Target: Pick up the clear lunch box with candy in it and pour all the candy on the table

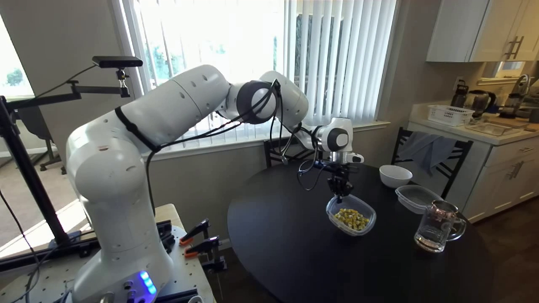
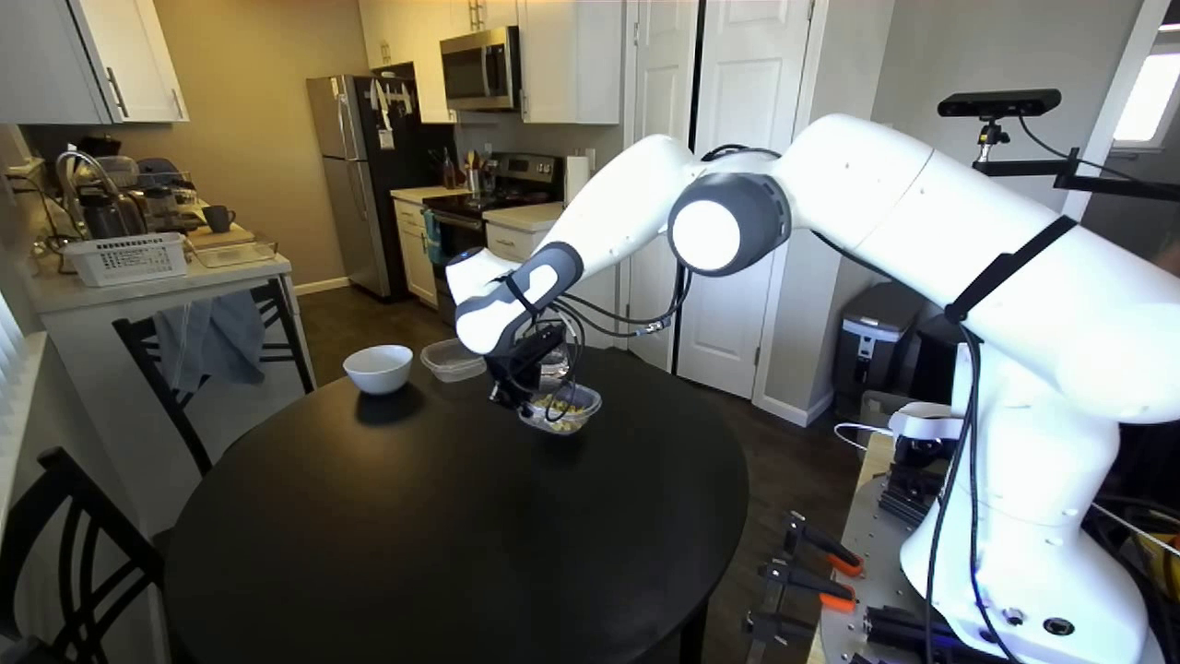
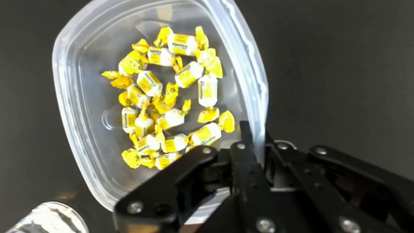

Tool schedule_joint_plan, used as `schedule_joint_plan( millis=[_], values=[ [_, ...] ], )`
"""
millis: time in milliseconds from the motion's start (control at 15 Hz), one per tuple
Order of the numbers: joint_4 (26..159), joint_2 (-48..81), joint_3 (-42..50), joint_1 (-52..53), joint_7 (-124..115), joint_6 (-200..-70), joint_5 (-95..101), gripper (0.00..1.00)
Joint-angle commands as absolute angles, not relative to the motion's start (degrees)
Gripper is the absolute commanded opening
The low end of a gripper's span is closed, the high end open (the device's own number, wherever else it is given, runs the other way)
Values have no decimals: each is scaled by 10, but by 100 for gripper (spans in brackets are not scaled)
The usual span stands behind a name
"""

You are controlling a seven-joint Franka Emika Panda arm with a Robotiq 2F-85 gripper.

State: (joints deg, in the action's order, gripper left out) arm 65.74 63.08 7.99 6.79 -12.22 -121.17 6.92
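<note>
Pinching one wall of the clear lunch box (image 3: pixel 93 97) in the gripper (image 3: pixel 257 132), with one finger inside and one outside. Done so far, judging by this hold: the grasp, and probably the start of a lift, given the tilt of the box (image 1: pixel 358 204) in an exterior view. Not settled by these views: touching the table (image 2: pixel 442 526) or just clear of it. Not poured yet, with the candy (image 3: pixel 170 118) spread across the base and seen nowhere else. Left to do, most likely, all of the emptying: raise the box higher, tip it right over, and shake loose any last piece onto the table. Shallow and see-through in look, squarish with rounded corners, pale and thick at the rim, apparently bowed a little near the pinch. Filled only thinly, in roughly one layer, with twist-ended pieces in yellow and white wrappers, lettered on several with Ricola. Placed well in from the table's round, cornerless edge. Farther out, nearer that edge: a glass mug (image 1: pixel 436 227) and, toward the near corner of the kitchen counter (image 1: pixel 490 140), a second clear container (image 1: pixel 417 197) and a white bowl (image 1: pixel 395 176).
</note>
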Motion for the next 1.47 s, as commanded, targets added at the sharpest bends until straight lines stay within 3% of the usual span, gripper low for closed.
schedule_joint_plan(
  millis=[0, 467, 1067, 1400],
  values=[
    [742, 535, 10, 57, -72, -1193, 29, 1],
    [791, 445, -87, 26, 23, -1105, -76, 1],
    [721, 496, -109, -43, 224, -897, -146, 1],
    [614, 565, -117, -39, 277, -729, -140, 1]
  ],
)
